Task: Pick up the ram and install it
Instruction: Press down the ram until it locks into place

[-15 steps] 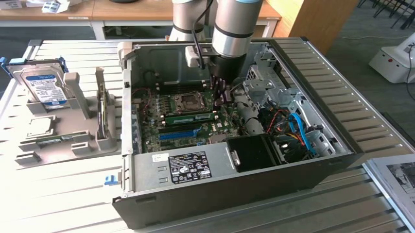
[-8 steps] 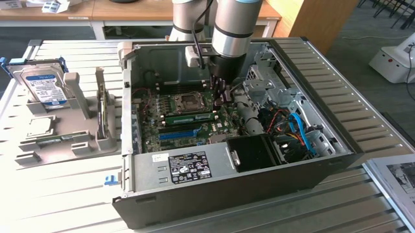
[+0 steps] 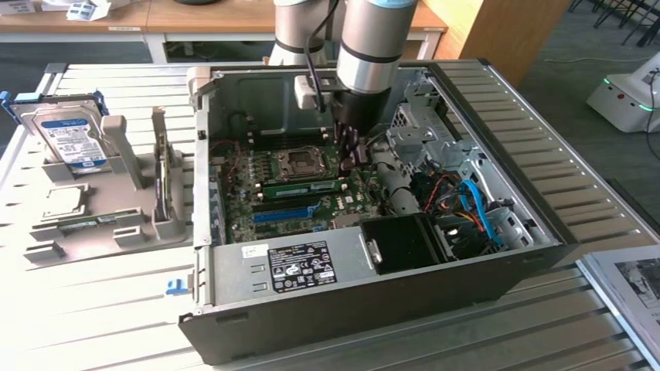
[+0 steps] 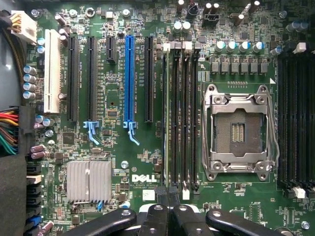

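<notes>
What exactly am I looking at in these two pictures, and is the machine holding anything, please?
This is a robot arm reaching into an open computer case on a slatted table. One picture comes from a camera standing off the arm; the other looks from the arm's wrist onto the green motherboard. The gripper has its jaws shut, with nothing between them. It sits at one end of the ram, the thin green stick standing in a slot beside the processor socket. Whether it touches the stick, I cannot tell. Beside the case, a grey holder carries a hard drive.
</notes>
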Robot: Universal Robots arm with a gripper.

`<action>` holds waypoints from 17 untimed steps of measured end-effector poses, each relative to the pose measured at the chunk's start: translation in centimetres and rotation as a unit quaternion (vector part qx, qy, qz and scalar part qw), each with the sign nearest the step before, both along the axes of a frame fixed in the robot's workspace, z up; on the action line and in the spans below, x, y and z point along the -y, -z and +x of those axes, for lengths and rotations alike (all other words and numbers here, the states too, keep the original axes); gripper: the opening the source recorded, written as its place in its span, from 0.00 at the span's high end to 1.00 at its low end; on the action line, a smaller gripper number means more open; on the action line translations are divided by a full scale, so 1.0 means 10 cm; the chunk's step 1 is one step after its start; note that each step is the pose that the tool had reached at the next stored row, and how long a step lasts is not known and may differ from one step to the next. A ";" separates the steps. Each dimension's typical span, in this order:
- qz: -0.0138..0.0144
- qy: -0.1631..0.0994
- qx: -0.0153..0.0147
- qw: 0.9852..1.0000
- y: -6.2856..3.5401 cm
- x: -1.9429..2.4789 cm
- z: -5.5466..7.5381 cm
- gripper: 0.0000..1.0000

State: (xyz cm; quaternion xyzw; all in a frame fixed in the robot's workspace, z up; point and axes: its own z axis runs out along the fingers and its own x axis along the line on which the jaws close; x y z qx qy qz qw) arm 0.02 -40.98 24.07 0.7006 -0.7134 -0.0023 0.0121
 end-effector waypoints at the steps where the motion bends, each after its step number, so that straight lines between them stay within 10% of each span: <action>1: 0.000 0.000 0.000 1.000 0.006 0.000 0.00 0.90; 17: 0.000 0.000 0.000 1.000 0.072 0.000 0.00 0.90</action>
